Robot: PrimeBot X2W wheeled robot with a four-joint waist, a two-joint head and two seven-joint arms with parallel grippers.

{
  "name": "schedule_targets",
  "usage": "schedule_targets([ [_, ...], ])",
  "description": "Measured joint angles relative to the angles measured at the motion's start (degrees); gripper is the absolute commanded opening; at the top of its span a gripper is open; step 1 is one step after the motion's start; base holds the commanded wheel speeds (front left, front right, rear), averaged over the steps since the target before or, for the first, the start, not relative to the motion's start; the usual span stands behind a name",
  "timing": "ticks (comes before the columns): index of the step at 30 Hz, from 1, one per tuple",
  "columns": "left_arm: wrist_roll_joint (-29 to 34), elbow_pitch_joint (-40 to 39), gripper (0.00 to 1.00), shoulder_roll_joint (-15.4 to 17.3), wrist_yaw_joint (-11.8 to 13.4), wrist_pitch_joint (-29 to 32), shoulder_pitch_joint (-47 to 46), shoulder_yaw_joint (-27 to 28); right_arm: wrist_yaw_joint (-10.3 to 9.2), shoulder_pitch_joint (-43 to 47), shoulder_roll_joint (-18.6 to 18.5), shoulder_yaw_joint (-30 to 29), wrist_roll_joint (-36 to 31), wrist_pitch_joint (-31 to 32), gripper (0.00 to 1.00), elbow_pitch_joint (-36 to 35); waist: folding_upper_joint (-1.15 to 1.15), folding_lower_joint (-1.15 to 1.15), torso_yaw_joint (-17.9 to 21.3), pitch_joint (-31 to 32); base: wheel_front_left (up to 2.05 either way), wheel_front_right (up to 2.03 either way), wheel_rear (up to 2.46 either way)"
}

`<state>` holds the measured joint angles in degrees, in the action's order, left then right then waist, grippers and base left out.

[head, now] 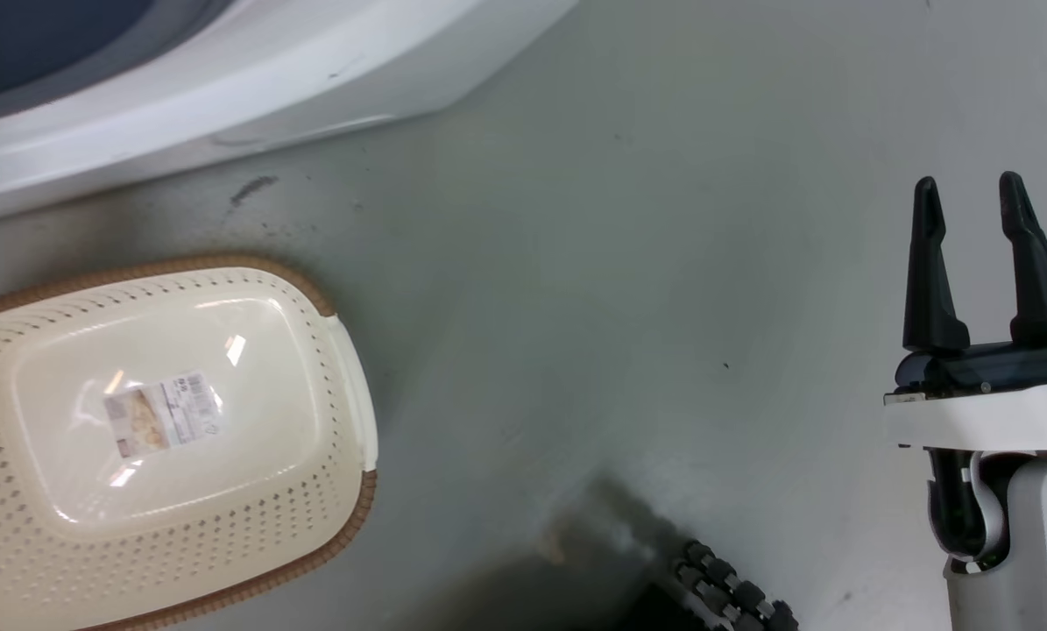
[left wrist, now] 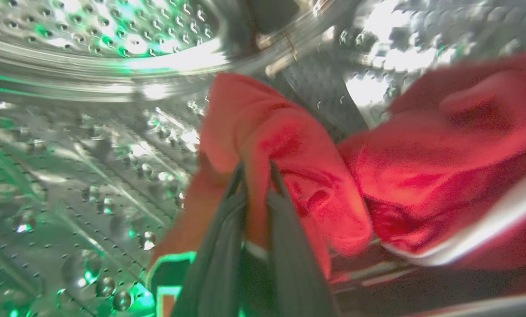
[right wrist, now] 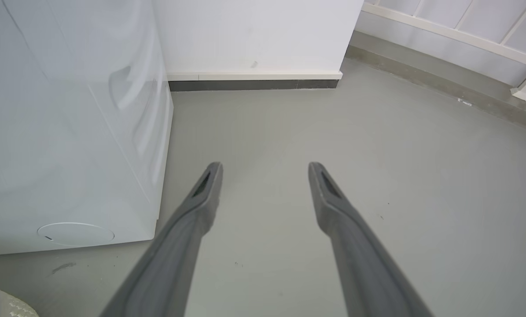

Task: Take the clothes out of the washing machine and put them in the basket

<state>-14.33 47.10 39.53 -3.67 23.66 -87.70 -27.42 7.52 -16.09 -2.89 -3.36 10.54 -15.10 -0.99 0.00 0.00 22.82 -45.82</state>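
Left wrist view looks into the washing machine (left wrist: 69,145), where the left gripper (left wrist: 255,171) pinches a fold of the red clothes (left wrist: 298,145) lying inside it, while the right gripper (head: 970,188) hangs spread wide and holds nothing beside the machine, the basket (head: 357,403) on the floor (head: 663,263) just before it.

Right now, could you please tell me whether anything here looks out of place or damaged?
Only minor things: a dark scuff marks the floor beside the washing machine, and a printed label sits inside the basket.
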Motion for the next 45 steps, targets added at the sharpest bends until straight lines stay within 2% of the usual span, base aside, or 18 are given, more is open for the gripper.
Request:
schedule_targets([
  [6,-4.4,1.7,0.00,-4.6,1.7,-14.8,7.2,2.7,0.00,0.3,0.0,-2.0,-3.2,0.0,1.00,0.0,0.00,0.00,-2.4,5.4,0.00,0.00,0.00],
  [16,-8.0,4.0,0.00,-12.7,2.7,-32.8,21.8,3.1,0.00,3.0,0.0,-3.1,-7.2,0.0,1.00,0.4,0.00,-0.02,-7.5,15.1,0.00,0.00,0.00],
  [19,-9.6,4.3,0.00,-14.6,2.8,-36.4,25.0,3.9,0.00,3.9,0.0,-3.3,-8.3,0.0,1.00,0.3,0.00,-0.02,-9.0,18.0,0.00,0.00,0.00],
  [25,-9.7,1.6,0.00,-16.0,3.0,-38.5,29.9,5.1,0.00,5.5,0.0,-3.6,-10.1,0.0,1.00,-0.2,0.00,-0.02,-12.3,22.9,0.00,0.00,0.00],
  [39,-5.8,-19.6,0.00,-17.8,3.3,-38.7,49.0,10.6,0.00,9.4,0.0,-3.3,-13.6,0.0,1.00,-0.2,0.00,-0.02,-18.8,32.9,0.00,0.00,0.00],
  [45,-6.2,-29.3,0.00,-18.4,3.8,-38.7,61.1,13.5,0.00,10.6,0.0,-3.1,-13.7,0.0,1.00,-0.1,0.00,-0.02,-20.7,35.5,0.00,0.00,0.00],
])
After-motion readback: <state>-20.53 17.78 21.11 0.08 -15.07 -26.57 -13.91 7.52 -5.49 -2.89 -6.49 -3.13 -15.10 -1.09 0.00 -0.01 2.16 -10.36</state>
